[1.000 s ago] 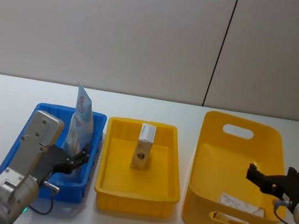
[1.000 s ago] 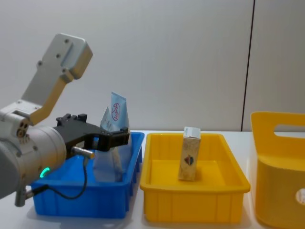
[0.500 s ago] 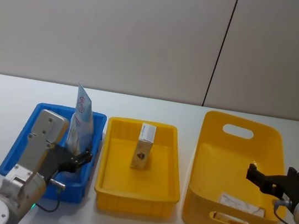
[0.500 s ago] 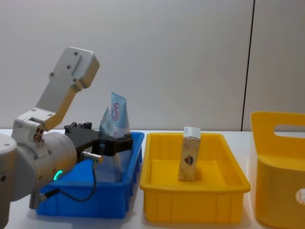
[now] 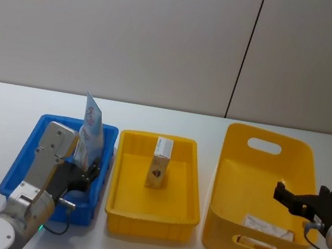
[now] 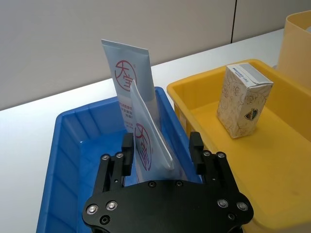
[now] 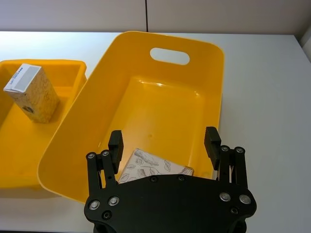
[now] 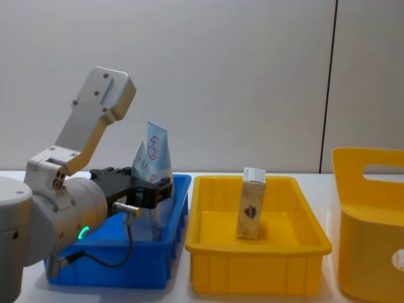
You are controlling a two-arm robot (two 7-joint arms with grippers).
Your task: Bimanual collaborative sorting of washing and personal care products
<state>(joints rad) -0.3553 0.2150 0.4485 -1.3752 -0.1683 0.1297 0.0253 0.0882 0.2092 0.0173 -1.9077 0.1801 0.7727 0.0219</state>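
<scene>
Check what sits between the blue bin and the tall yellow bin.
A shallow yellow tray fills that gap, with a beige carton standing upright in it. The head view shows it best.

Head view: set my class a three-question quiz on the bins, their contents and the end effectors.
1. Fill in: the right end effector, by the tall yellow plastic bin, has its jaws ____.
2. True or false: the beige cardboard carton with a diamond logo lies flat in the shallow yellow plastic tray.
3. Which holds the white-blue plastic tube with a red logo? A tall yellow bin; B shallow yellow tray; C blue plastic bin.
Key: 1 open; 2 false; 3 C.
</scene>
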